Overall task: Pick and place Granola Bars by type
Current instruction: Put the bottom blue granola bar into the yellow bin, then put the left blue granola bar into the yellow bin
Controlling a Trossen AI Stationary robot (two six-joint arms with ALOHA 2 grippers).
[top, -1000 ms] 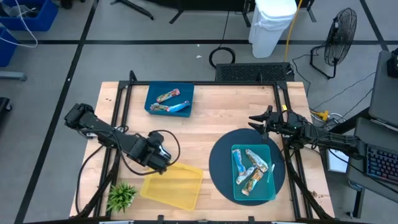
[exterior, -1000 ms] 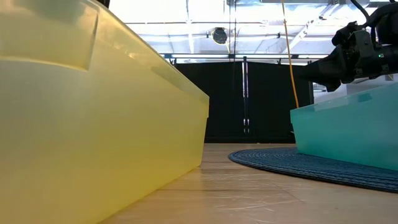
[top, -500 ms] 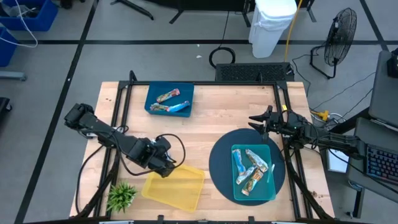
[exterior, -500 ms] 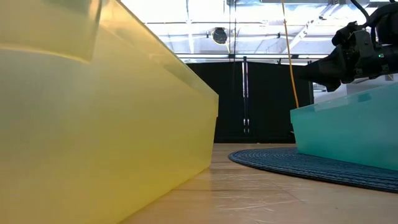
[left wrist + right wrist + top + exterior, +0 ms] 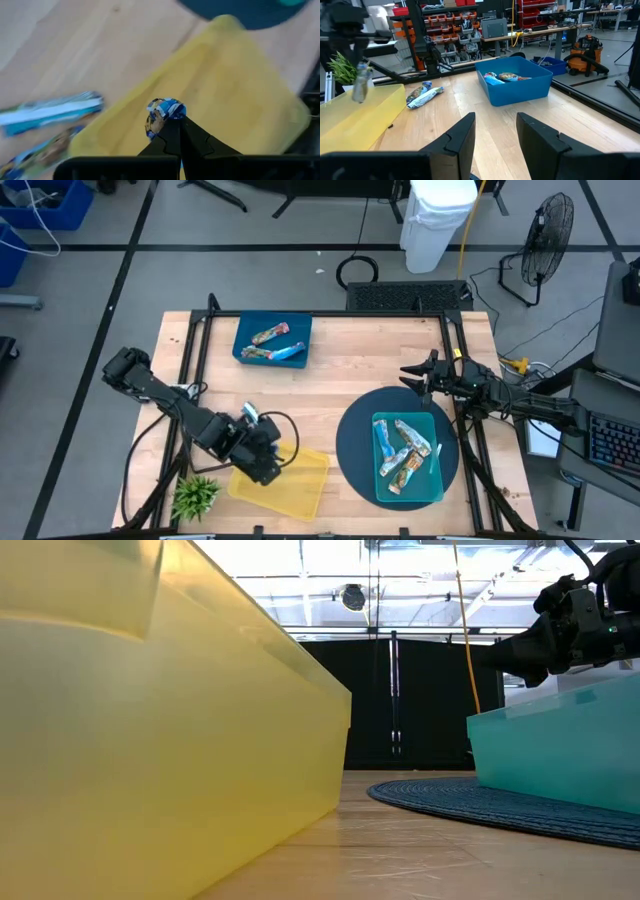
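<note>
My left gripper [image 5: 262, 458] hangs over the far left corner of the yellow tray [image 5: 295, 492] and is shut on a blue-silver granola bar [image 5: 165, 111]. The right wrist view shows that bar [image 5: 362, 82] dangling above the tray [image 5: 355, 117]. Two more bars [image 5: 424, 95] lie on the wood between the yellow tray and the blue tray [image 5: 272, 340], which holds several bars. The teal tray [image 5: 430, 480] on the round dark mat also holds several bars [image 5: 402, 452]. My right gripper [image 5: 412, 372] waits open at the table's right side. My left gripper pinches the blue-silver bar by its upper end [image 5: 167, 117] between the two fingertips, coming from above and pointing down. The bar hangs upright below the fingers [image 5: 362, 82], lifted clear above the yellow tray.
A small green plant [image 5: 195, 495] stands at the near left corner, beside the yellow tray. The round dark mat [image 5: 350, 440] lies under the teal tray. Bare wood runs across the table's middle [image 5: 350, 375]. Black frame rails [image 5: 200, 350] border both sides.
My left gripper has travelled toward the near edge and a little to the right, from beside the yellow tray to over its far left corner, staying shut on the bar. The yellow tray has shifted slightly to the right.
</note>
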